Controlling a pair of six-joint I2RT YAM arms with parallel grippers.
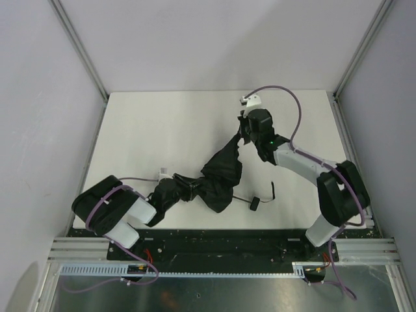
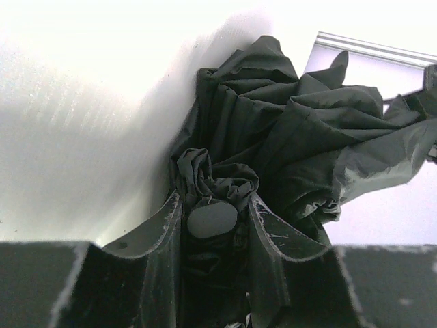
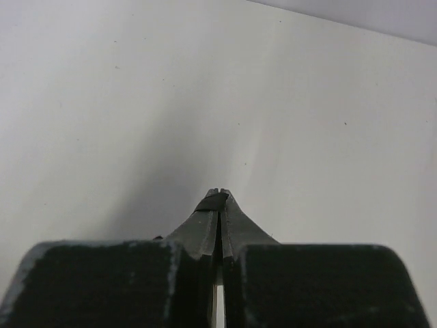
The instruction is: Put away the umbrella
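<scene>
**Robot arms tidy a folding umbrella.** A black compact umbrella [image 1: 220, 175] lies slack and half-collapsed near the middle of the white table [image 1: 162, 123]. Its canopy is strung between two robot arms. Its short handle [image 1: 253, 204] and wrist loop [image 1: 272, 190] lie on the surface just right of the bundle.

The left gripper [image 2: 213, 205] is closed partway around one bunched end of the canopy. Its fingers [image 2: 167, 219] press crumpled fabric on either side, and a small grey oval part shows between them.

The right gripper [image 3: 217, 194], farther back on the table, is fully closed with a thin dark strip pinched at its very tip. The overhead view shows a peak of canopy drawn up to it. Whether that strip is fabric edge or the closure strap cannot be told.

The step in hand looks like gathering the loose canopy so it can be wrapped and fastened. With the folds hanging free, the job appears well short of done.

The right arm's hold is only a sliver, so any pull should be gentle and in line with the cloth, or the strip is likely to slip out. The left arm serves best as a firm anchor. The fabric should be drawn taut around the shaft rather than away from it, sparing the thin ribs, while the trailing handle is kept clear of the near edge.
</scene>
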